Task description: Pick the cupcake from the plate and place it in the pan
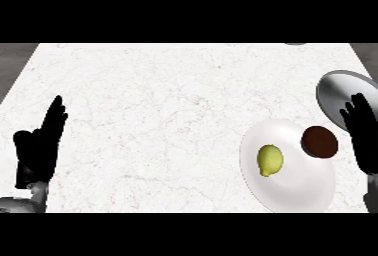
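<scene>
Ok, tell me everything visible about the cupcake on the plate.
The cupcake shows as a dark brown round top with a thin pale rim, seen from above, so its sides are hidden. It sits upright at the white plate's upper right edge, apart from the lemon. The right hand stands just beside it, fingers straight; contact cannot be told.

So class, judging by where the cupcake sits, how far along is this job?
Nothing looks done yet: the cupcake is on the plate, next to a lemon. The right hand is open beside the cupcake, holding nothing; the left hand rests open at the left. Gripping, lifting and placing it in the pan remain.
</scene>
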Action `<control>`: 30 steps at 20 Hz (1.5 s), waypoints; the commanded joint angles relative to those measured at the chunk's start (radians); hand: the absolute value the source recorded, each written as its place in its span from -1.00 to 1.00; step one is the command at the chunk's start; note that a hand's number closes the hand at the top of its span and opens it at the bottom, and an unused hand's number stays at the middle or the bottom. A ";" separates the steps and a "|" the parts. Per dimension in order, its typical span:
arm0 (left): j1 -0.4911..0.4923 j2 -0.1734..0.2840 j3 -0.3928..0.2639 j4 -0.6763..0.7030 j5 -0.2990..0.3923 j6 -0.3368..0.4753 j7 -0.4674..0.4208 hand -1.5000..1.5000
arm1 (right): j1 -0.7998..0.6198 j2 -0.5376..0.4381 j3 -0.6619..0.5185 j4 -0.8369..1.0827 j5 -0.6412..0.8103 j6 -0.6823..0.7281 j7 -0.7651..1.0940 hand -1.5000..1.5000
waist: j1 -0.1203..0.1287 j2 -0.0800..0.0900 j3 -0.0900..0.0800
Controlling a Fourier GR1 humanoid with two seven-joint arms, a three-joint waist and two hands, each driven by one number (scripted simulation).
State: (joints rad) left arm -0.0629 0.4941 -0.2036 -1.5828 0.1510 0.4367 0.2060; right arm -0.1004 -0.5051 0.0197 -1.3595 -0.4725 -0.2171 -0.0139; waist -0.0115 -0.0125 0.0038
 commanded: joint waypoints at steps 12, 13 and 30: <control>-0.124 -0.024 -0.113 -0.005 0.046 -0.257 -0.028 0.00 | 0.004 -0.133 0.030 0.269 0.456 -0.512 0.132 -1.00 | 0.013 0.018 -0.004; -0.102 -0.032 -0.106 -0.031 0.045 -0.247 -0.036 0.00 | 0.060 -0.113 0.051 0.213 0.477 -0.547 0.140 -1.00 | 0.006 0.012 -0.005; -0.157 -0.058 -0.070 0.046 0.025 -0.323 -0.060 0.00 | -0.174 -0.454 0.315 0.009 0.462 0.269 0.977 -1.00 | 0.042 0.022 -0.008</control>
State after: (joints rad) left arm -0.1931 0.4373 -0.2849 -1.5702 0.1767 0.1308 0.1606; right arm -0.1913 -0.9221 0.2992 -1.3463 0.0583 -0.1610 0.8215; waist 0.0222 0.0045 -0.0041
